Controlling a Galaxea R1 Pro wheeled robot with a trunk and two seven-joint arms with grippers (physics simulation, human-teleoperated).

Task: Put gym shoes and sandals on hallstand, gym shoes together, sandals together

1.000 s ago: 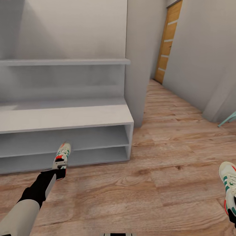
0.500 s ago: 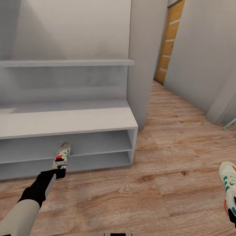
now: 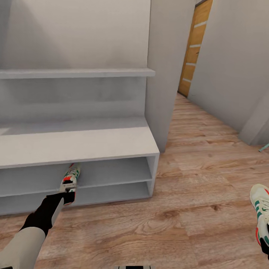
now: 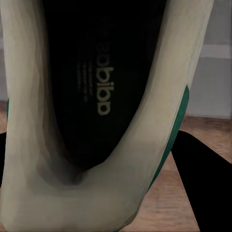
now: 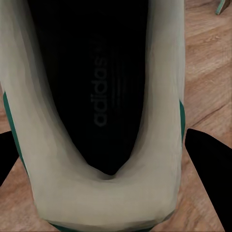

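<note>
Each claw, left claw (image 3: 68, 193) and right claw (image 3: 264, 239), is clenched on a gym shoe's heel, left shoe (image 3: 70, 178) nosing at the hallstand (image 3: 74, 144), right shoe (image 3: 260, 209) over the floor — light, soft-walled, best pinched at the stiffer heel.

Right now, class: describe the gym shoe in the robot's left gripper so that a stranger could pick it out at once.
Find the grey hallstand against the wall. At its lower left front, the left gripper holds a white gym shoe, toe towards the shelves. Its twin hangs far right over bare floor.
</note>
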